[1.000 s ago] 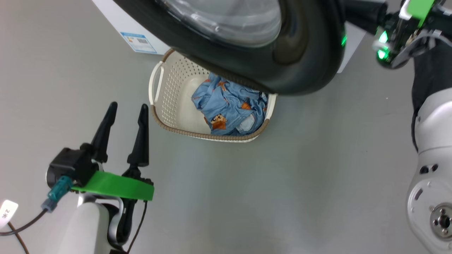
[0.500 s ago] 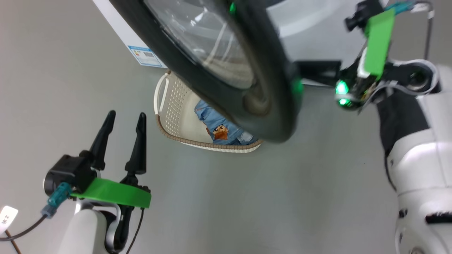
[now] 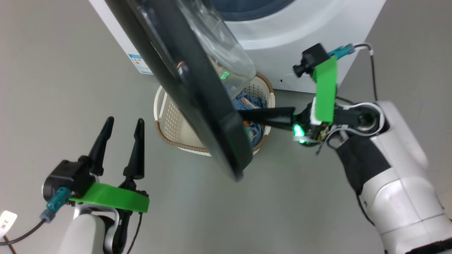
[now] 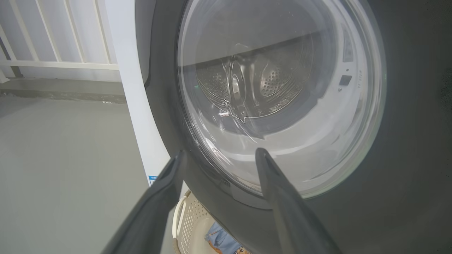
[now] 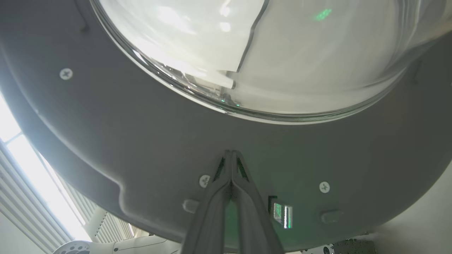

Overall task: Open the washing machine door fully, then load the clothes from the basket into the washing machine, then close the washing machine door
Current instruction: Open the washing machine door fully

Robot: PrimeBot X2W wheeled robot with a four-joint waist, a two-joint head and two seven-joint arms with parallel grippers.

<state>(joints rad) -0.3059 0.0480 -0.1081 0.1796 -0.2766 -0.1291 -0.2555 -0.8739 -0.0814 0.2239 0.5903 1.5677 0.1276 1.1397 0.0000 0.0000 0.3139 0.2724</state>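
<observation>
Washing machine door found part-open, edge-on before basket. Judged rigid, hinged, glossy-slick; best pushed at inner plastic rim, glass avoided. Right gripper pinched closed, nothing held, tips set against rim. Left gripper spread, empty.

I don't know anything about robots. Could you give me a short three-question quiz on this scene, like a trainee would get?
1. Fill in: the right gripper, at the inner face of the washing machine door, has its fingers ____.
2. True or false: the left gripper is shut.
3. The clothes lie: A in the basket; B in the left gripper; C draped over the door.
Key: 1 shut; 2 false; 3 A.
</observation>
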